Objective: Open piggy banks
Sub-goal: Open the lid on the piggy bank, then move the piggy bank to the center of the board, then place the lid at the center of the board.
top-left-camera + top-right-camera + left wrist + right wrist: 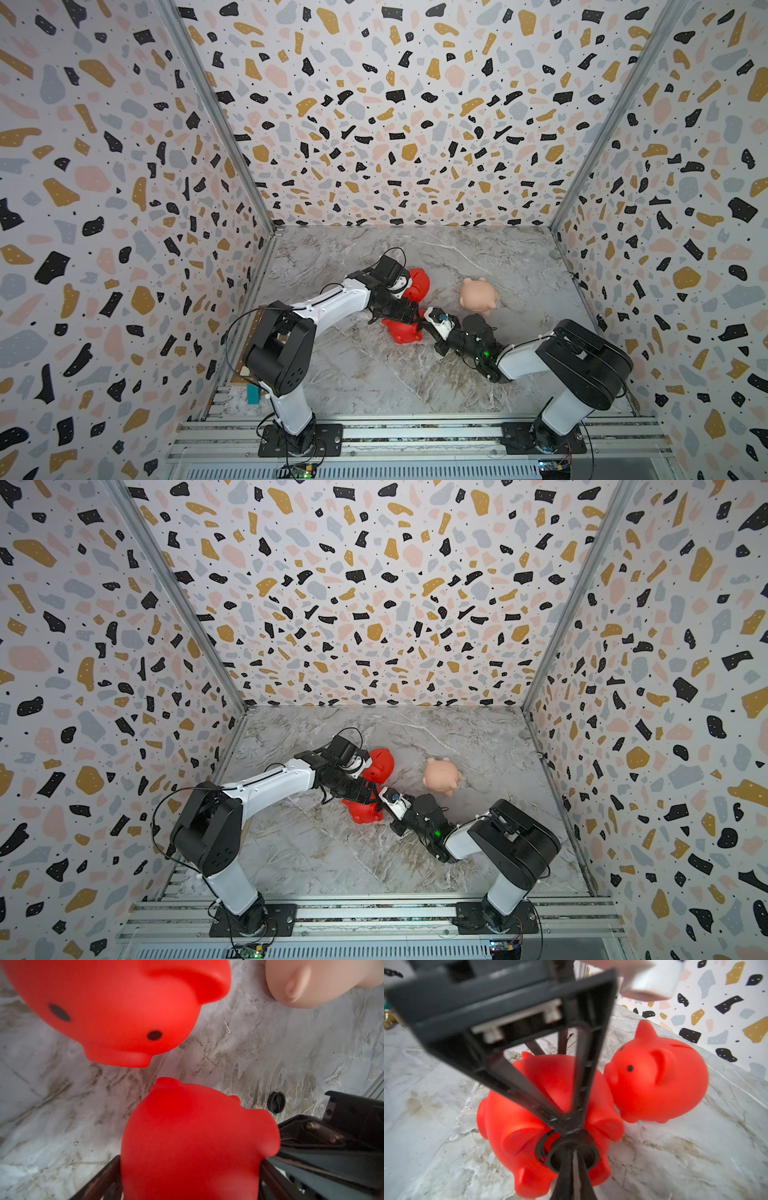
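your right gripper's [572, 1157] fingers [564, 1180] are pressed together, pinching the black plug [571, 1152] at the belly of the near red piggy bank [529, 1105]; a black ring shows at the belly hole just beside the plug, and you cannot tell from the blur whether the plug is seated or partly out. your left gripper [191, 1158] has its fingers [581, 1084] spread wide around that same pig's body, one across its belly, the other on its back, clasping it. the pig lies on its side on the marble table [374, 374], belly and feet turned toward the right wrist. in both top views the two grippers meet over it near the middle of the table, the left arm reaching in from its side and the right arm low and stretched from the other. the far red piggy bank [660, 1084] stands upright on its feet just behind the held one, its snout close against it. the peach piggy bank [478, 296] sits apart, farther toward the right arm's side and the back wall. a loose plug [276, 1102] lies on the marble near the right gripper's body.
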Controlling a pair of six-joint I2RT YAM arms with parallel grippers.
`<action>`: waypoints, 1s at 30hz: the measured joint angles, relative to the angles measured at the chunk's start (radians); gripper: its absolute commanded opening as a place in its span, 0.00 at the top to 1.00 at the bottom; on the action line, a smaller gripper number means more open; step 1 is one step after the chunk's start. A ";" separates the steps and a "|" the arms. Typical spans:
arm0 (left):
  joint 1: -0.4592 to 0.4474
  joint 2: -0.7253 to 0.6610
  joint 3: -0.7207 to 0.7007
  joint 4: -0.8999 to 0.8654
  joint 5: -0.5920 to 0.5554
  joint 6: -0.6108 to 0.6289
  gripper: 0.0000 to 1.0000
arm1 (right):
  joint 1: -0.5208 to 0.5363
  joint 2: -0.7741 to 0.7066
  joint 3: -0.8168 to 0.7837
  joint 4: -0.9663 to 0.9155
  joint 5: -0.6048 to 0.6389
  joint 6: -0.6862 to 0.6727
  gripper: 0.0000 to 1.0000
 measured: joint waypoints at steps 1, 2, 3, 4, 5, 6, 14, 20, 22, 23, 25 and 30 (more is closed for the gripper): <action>0.000 0.000 0.000 0.000 0.000 0.000 0.11 | -0.007 -0.010 -0.008 0.009 -0.007 0.018 1.00; 0.000 0.000 0.000 0.000 -0.001 0.000 0.11 | -0.014 -0.020 -0.017 0.020 -0.015 0.035 1.00; 0.000 0.000 0.000 0.000 -0.001 0.000 0.11 | -0.021 -0.026 -0.024 0.030 -0.022 0.050 1.00; 0.000 0.000 0.000 0.000 -0.001 0.000 0.11 | -0.024 -0.029 -0.030 0.035 -0.027 0.061 1.00; 0.000 0.000 0.000 0.000 -0.001 0.000 0.11 | -0.026 -0.031 -0.035 0.038 -0.031 0.071 1.00; 0.000 0.000 0.000 0.000 -0.002 0.000 0.11 | -0.026 -0.034 -0.040 0.037 -0.033 0.080 1.00; -0.002 -0.006 -0.003 0.002 -0.047 -0.015 0.10 | -0.064 -0.161 -0.021 -0.180 0.023 0.198 1.00; 0.056 -0.063 -0.063 0.006 -0.111 -0.056 0.09 | -0.161 -0.204 0.067 -0.480 0.076 0.331 1.00; 0.092 -0.078 -0.077 0.005 -0.139 -0.067 0.08 | -0.206 -0.202 0.078 -0.565 0.071 0.367 1.00; 0.111 -0.083 -0.082 0.003 -0.154 -0.075 0.07 | -0.231 -0.199 0.083 -0.609 0.066 0.384 1.00; 0.142 -0.089 -0.085 0.002 -0.193 -0.086 0.05 | -0.278 -0.185 0.095 -0.689 0.051 0.410 1.00; 0.207 -0.100 -0.084 0.019 -0.290 -0.106 0.01 | -0.356 -0.169 0.110 -0.810 0.004 0.451 1.00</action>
